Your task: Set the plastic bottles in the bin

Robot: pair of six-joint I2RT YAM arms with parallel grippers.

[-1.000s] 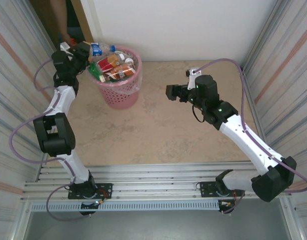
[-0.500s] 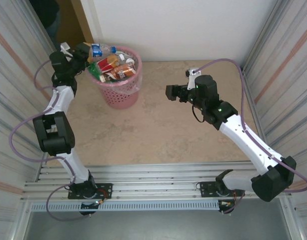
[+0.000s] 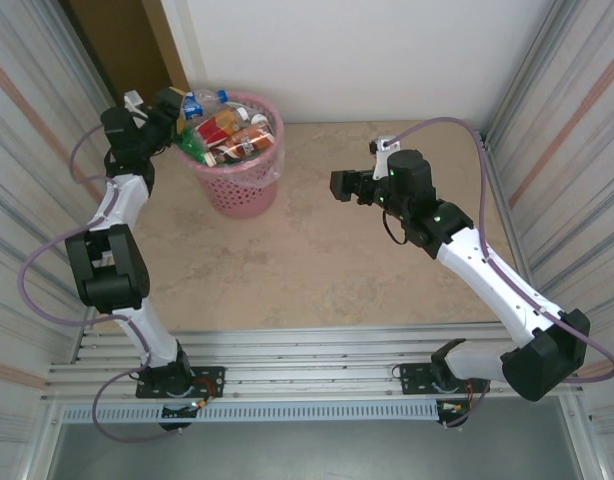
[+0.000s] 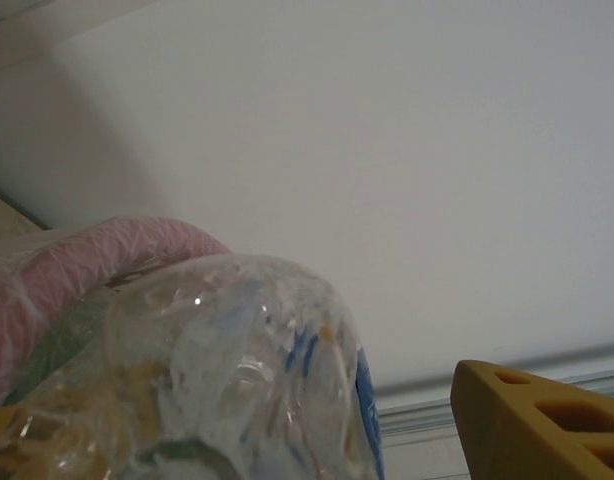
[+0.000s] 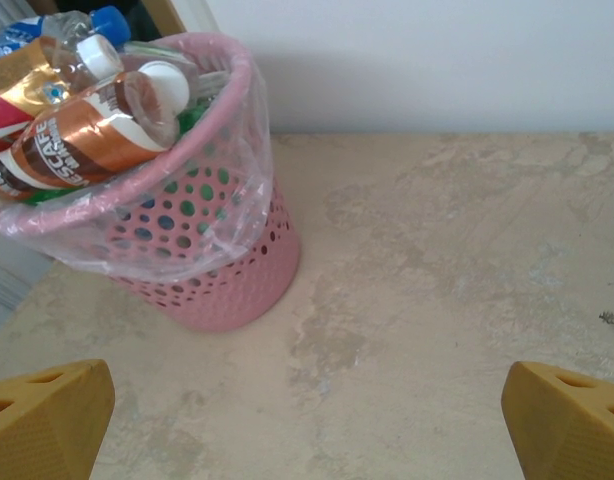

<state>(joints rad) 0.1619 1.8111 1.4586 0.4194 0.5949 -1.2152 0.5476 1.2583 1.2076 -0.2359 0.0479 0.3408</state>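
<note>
Pink lattice bin stands at the far left of the beige tabletop, heaped to the rim with crushed plastic bottles. The left gripper hovers at its left rim, jaws apart, one yellow finger standing clear of a clear crumpled bottle at the bin's edge. The right gripper hangs mid-table, well apart from the bin, jaws spread wide, holding nothing.

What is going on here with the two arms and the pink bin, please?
The left pincer sits at the rim of the bin, which is heaped with plastic bottles. A clear bottle lies loosely between its open fingers. The right pincer hovers open and empty over the table.
</note>
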